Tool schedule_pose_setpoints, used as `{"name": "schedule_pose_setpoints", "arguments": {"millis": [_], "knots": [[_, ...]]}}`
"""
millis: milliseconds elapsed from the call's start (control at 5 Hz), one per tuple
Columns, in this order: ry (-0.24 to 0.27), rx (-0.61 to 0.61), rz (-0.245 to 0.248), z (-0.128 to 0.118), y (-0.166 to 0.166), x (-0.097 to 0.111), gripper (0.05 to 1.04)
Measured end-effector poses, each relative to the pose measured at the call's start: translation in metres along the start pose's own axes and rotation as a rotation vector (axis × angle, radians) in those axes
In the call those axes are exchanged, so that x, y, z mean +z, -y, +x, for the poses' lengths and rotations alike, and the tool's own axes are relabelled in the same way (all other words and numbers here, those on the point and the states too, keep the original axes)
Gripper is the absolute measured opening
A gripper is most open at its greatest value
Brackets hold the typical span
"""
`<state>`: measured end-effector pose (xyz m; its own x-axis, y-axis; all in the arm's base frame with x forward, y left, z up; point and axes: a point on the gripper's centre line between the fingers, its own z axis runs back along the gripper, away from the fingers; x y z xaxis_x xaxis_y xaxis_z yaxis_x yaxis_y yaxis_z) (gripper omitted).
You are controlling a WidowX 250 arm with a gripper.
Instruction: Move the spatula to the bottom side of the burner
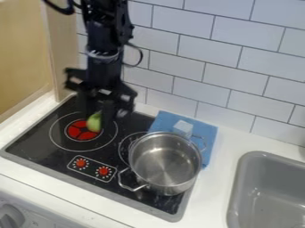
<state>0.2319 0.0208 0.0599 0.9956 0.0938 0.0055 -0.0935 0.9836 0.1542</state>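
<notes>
Spatula (94,122), judged to be the small green rounded piece, shows at the upper right of the left burner's red centre (77,133); the gripper (99,116) hangs right over it, arm coming down from the top edge, presumably placed so as to take or carry the piece. Whether the gripper is open, closed or gripping the piece: cannot tell. Target is probably the near part of the burner ring, towards the control panel (92,168), so the next move likely calls for a short shift that way; a low pass could drag the piece off line. Steel pot (166,165) stands over the right burner, its near handle turned towards the panel, which leaves limited room for a wide swing to the right. Blue cloth (207,129) lies partly under or behind the pot, pale block (183,128) on it; purpose unclear. Hard to make out: the piece's upper part, covered by the dark gripper; any handle, not discernible; contact between piece and cooktop (33,147), unresolved. Pot covers much of the right burner; sink (266,191) is cut off by the right edge
</notes>
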Motion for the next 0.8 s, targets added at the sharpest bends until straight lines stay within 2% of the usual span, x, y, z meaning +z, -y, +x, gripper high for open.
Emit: {"name": "schedule_pose_setpoints", "arguments": {"millis": [200,400,600,800], "knots": [[-0.016,0.211,0.04,-0.042,-0.004,0.005,0.361],[0.009,0.411,0.049,-0.059,-0.01,0.011,0.361],[0.026,0.531,0.068,-0.059,-0.014,0.012,0.361],[0.033,0.597,0.058,-0.054,-0.02,0.006,0.361]]}}
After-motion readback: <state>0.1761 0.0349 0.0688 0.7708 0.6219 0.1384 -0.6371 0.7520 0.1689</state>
